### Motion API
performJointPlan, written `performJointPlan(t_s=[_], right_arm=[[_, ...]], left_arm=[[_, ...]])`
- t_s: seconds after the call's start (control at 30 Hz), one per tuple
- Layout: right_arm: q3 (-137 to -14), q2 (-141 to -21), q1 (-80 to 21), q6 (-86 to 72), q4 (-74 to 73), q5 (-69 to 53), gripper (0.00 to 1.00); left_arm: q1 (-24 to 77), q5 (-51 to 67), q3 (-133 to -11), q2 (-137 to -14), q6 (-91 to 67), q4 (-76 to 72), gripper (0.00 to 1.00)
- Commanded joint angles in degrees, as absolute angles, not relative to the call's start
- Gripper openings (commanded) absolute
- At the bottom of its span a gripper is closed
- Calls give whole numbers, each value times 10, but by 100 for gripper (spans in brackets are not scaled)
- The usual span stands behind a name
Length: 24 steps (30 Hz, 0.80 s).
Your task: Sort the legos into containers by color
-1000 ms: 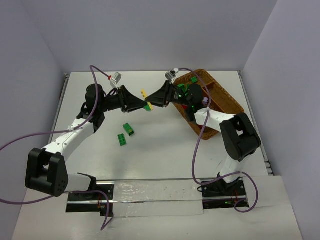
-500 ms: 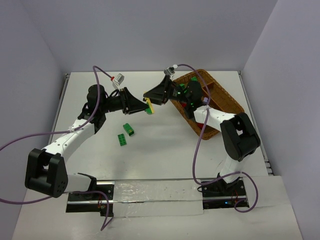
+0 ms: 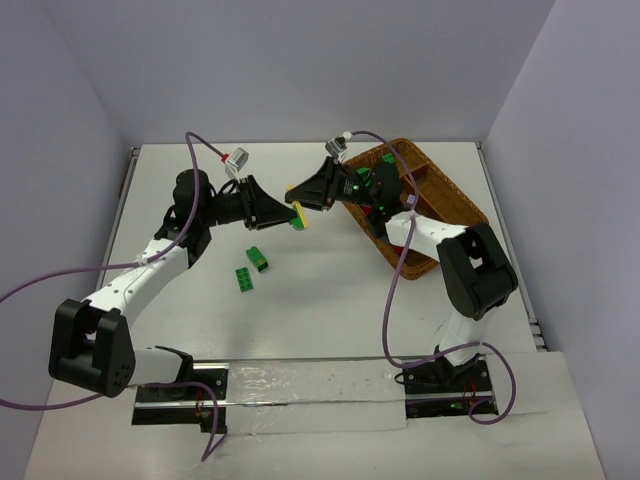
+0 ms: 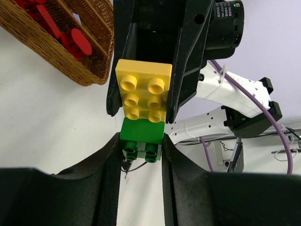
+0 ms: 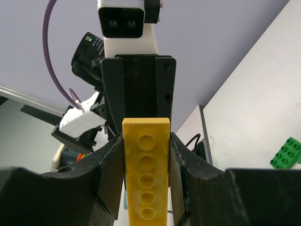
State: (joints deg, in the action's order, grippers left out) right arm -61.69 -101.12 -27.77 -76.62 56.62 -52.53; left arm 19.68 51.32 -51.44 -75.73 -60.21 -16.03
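A joined yellow brick (image 4: pixel 143 89) and green brick (image 4: pixel 142 136) are held aloft at 9 o'clock of the tray (image 3: pixel 462 190). The yellow is clamped by the right gripper (image 5: pixel 145 160) and the green by the left gripper (image 4: pixel 140 143). The opposed grips are judged to be for pulling the colours apart for sorting.

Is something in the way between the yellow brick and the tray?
Nothing loose shows between them. But a green brick is joined to the yellow brick at its end, with the left gripper shut on it, while the right gripper holds the yellow one.

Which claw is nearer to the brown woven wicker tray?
Right. The right claw sits just left of the wicker tray, its arm crossing it; the left claw meets it from farther left.
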Motion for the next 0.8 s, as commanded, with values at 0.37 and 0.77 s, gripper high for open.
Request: performJointPlan(t_s=[0.37, 0.77], right_arm=[[-547, -947, -217, -731, 543, -457, 0], [-707, -826, -168, -259, -107, -135, 0]], left_arm=[[185, 500, -497, -718, -558, -126, 0], [185, 442, -541, -721, -489, -16, 0]])
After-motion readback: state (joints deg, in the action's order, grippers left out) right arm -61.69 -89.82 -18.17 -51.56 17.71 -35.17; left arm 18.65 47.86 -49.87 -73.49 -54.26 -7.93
